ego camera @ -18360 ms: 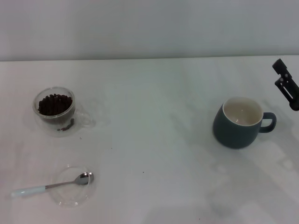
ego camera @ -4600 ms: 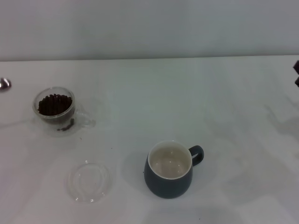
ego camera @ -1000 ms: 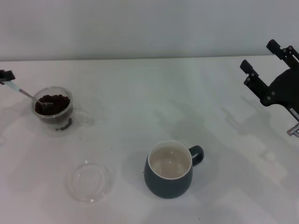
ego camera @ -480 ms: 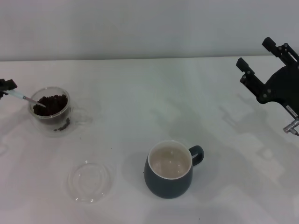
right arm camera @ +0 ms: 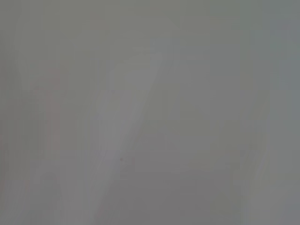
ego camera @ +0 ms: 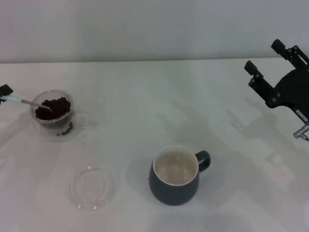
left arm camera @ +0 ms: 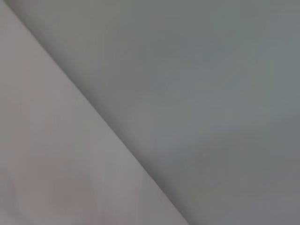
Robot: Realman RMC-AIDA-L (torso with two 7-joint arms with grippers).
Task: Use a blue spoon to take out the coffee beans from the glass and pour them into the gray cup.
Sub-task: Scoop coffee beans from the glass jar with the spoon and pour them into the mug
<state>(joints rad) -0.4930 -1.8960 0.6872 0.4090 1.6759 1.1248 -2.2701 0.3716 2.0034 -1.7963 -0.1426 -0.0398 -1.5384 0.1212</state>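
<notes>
Left gripper [ego camera: 5, 91] sat at the frame's left edge, pinched on the spoon [ego camera: 24, 102]. Spoon's long axis ran nearly level, handle at the fingers, bowl pointing right into the beans [ego camera: 53, 107] in the glass [ego camera: 52, 115]. Saucer [ego camera: 91, 187] lay nearer the robot, apart from the glass. Cup [ego camera: 175, 176] stood well right of that gripper, handle pointing right, open table around it. Right gripper [ego camera: 270, 65] hung far right, fingers spread, holding nothing.
</notes>
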